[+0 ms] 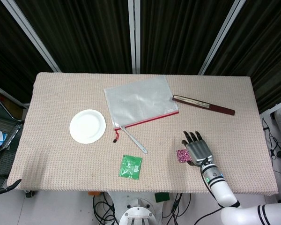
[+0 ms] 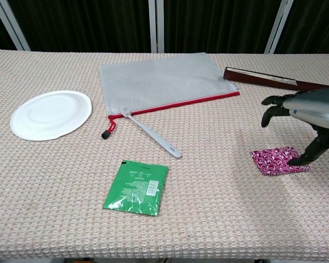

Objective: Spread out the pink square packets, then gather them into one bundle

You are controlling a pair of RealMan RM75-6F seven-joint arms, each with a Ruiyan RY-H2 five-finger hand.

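The pink patterned packets lie flat in a stack on the woven mat near the front right, also seen from above as a small pink patch. My right hand hovers over their right side with fingers spread. One dark fingertip presses the stack's right edge; the other fingers are lifted off. In the head view the right hand lies just right of the packets. My left hand is at the far left edge of the head view.
A green sachet lies front centre. A toothbrush and a clear zip pouch sit mid-table. A white plate is at left, a dark red case at back right.
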